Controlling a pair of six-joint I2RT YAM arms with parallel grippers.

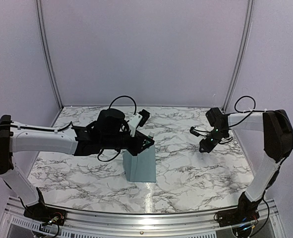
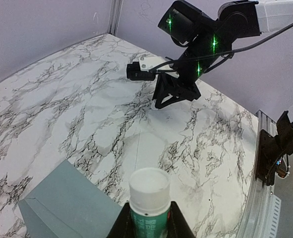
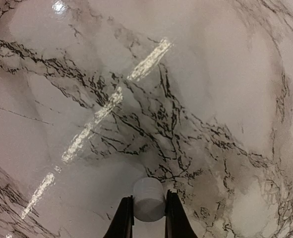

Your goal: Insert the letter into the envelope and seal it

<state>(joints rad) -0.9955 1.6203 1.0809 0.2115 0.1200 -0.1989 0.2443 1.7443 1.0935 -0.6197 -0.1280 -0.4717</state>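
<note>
While the envelope (image 1: 140,166) lies flat on the marble-patterned bench (image 1: 196,183), near its middle, it shows as a plain, muted blue-grey rectangle with one crease visible at a corner. Above its far end hangs the left claw (image 2: 149,212), clamped on a white-topped tube (image 2: 149,188) with a green label. Farther off to the right, well apart from the envelope, the right claw (image 3: 149,198) pinches a small white cylinder (image 3: 148,209) over bare marble.
</note>
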